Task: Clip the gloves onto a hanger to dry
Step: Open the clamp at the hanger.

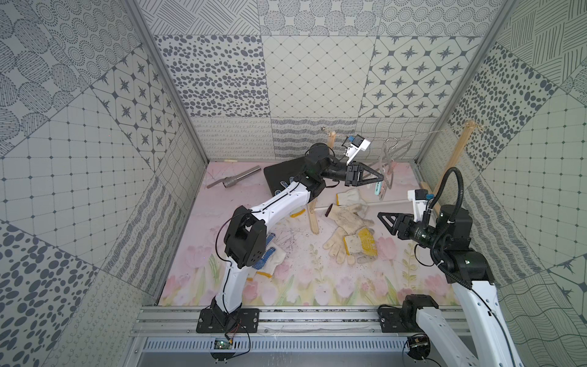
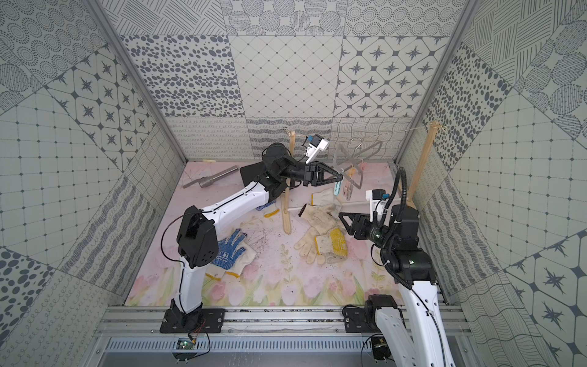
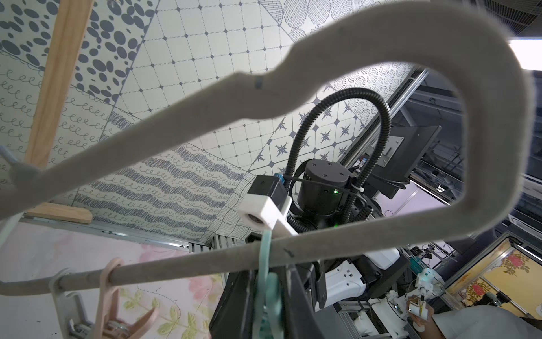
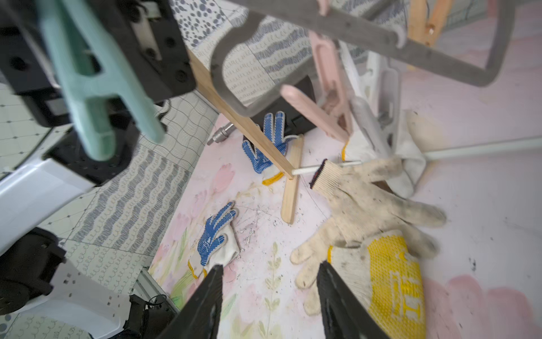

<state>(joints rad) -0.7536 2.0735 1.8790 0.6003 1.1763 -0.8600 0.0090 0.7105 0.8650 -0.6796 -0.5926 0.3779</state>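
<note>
Mint-green plastic peg (image 4: 88,85) on flat grey looped hanger (image 3: 176,124): your left gripper (image 1: 382,180) pinches it. Your right gripper (image 4: 269,264) hangs wide, empty, above dirty cream knitted gloves (image 1: 349,219).

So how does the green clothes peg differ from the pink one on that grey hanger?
Colour first: the mint-green peg against the pale pink peg. The mint-green peg is clamped in the left end effector; the pink peg hangs free, untouched. The pink peg has a whitish peg right beside it; the mint-green peg sits apart along the bar. Both hang by loops from the grey hanger, on its lower bar.
</note>
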